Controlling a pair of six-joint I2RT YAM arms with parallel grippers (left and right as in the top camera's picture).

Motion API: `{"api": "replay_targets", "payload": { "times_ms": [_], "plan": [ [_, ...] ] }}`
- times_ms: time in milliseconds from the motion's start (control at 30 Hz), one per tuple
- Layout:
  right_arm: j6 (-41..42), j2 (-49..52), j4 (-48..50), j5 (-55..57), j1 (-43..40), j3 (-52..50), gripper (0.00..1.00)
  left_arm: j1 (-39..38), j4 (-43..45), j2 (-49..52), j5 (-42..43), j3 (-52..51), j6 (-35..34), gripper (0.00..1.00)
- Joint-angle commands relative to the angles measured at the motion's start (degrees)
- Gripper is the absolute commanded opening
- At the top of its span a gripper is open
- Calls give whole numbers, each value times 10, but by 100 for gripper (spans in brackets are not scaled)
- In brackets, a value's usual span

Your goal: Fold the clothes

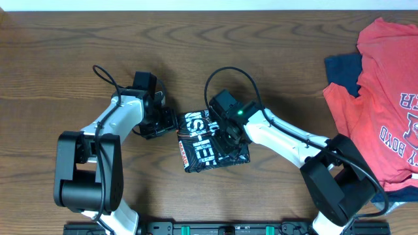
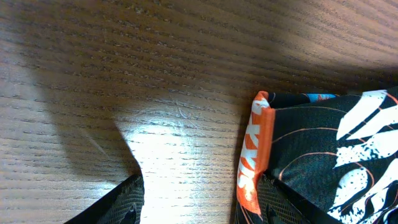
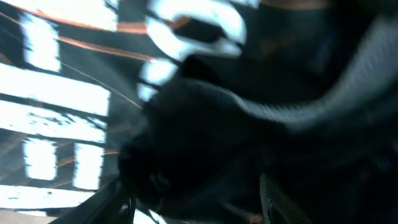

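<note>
Shirt (image 1: pixel 198 145) lies folded into a compact square at table (image 1: pixel 78 59) centre. Left gripper (image 1: pixel 171 125) sits at its left edge, jaws apart, grasping nothing. Right gripper (image 1: pixel 230 138) is down on the shirt; its jaws are part open, not yet gripping.

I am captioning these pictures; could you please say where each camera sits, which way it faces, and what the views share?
Overhead: above the table, facing down on the black shirt, a red shirt, left arm and left hand, right arm and right hand.
Left wrist: on the left arm, facing low across the wood to the shirt's orange edge; fingers show.
Right wrist: on the right arm, close over the shirt's white lettering, blurred; fingers faint.
Shared: all show the black shirt.
</note>
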Motion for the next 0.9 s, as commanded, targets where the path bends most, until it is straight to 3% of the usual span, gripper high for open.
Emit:
{"api": "replay_targets", "payload": {
  "times_ms": [0,367,600,767,867],
  "plan": [
    [68,-7,-28,72,-10,0,63,0,-4,21,-24,-23,3,61],
    [203,-8,-127,143,-50,0,65,0,-4,21,-24,-23,3,61],
    [230,-48,-124,152,-83,0,66,0,-5,21,-25,-23,3,61],
    [223,-110,-104,150,-104,1,72,0,-4,21,-25,-23,3,61],
    [140,-146,-73,104,-104,1,75,0,-4,21,-25,-23,3,61]
  ]
}}
